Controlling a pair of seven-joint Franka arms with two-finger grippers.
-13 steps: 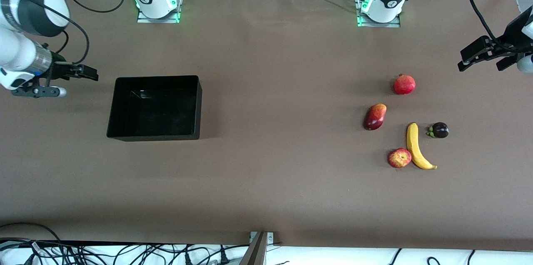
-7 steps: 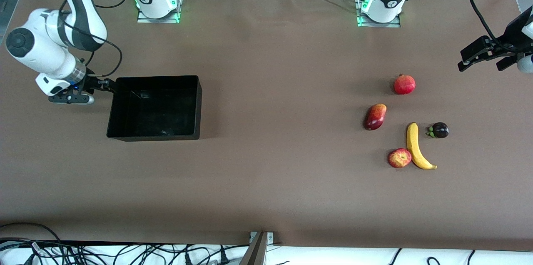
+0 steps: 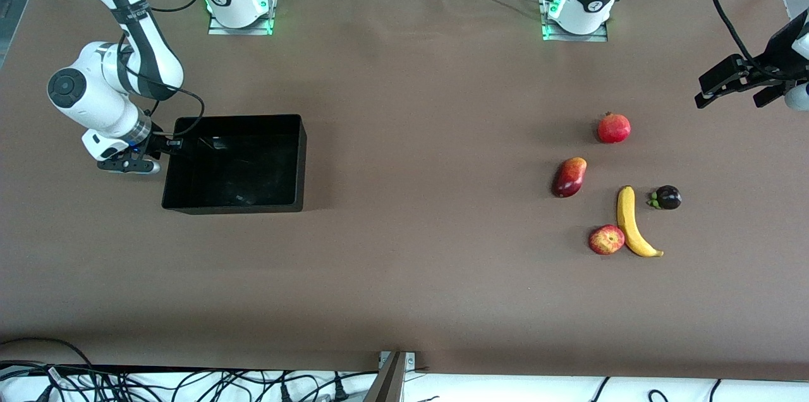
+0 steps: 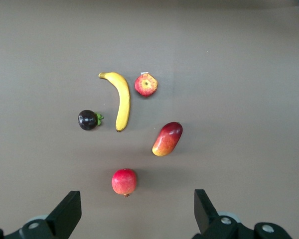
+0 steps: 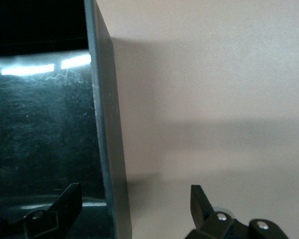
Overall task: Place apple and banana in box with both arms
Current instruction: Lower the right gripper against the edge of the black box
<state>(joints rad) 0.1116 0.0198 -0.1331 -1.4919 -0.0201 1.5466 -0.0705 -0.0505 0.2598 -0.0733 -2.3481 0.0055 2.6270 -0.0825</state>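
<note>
The apple lies on the table toward the left arm's end, close to the yellow banana beside it. The black box stands empty toward the right arm's end. My right gripper is open and low at the box's end wall, which stands between its jaws, one finger inside and one outside. My left gripper hangs open and empty above the table's edge at the left arm's end, looking down on the fruit.
A red pomegranate, a red-and-dark mango and a dark purple fruit lie close around the apple and banana. Cables run along the table's front edge.
My right arm has swung in toward the box and brought its gripper down over the box's end wall. The left arm and the fruit have not moved.
</note>
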